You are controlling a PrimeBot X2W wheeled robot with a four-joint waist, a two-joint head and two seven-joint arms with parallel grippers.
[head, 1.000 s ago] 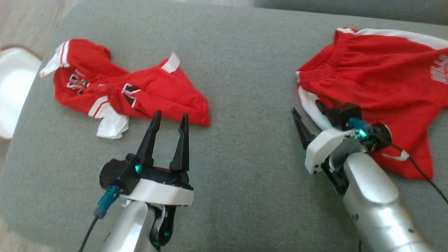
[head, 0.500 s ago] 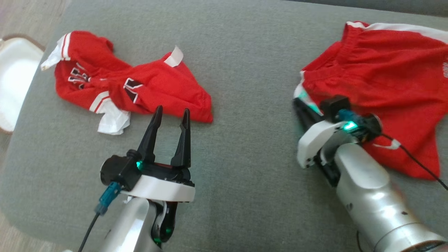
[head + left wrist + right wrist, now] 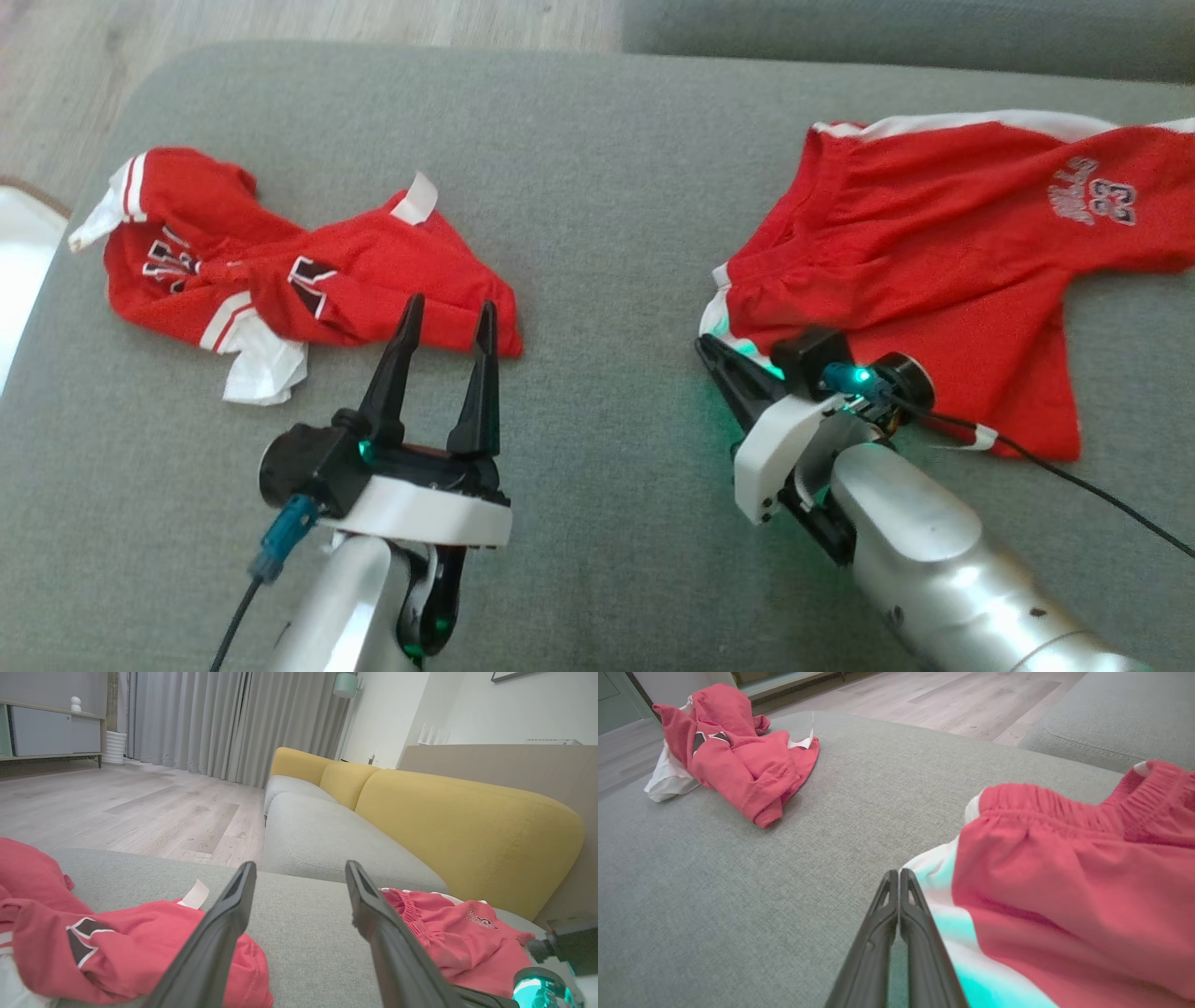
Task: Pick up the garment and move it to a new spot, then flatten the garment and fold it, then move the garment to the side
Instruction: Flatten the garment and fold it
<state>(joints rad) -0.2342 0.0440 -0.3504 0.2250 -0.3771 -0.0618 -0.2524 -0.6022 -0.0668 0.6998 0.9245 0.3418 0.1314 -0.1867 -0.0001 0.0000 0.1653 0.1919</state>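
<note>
Now shut where it gaped a second ago, right gripper [image 3: 899, 875] noses shorts [image 3: 1064, 882] hem, centre-right of the head view, pickup hold unconfirmed; left gripper [image 3: 451, 304] idles open, empty.

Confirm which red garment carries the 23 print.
The spread-out red fabric shorts with white stripe, beside the right pincer. The crumpled red jersey by the left pincer shows black-and-white lettering.
</note>
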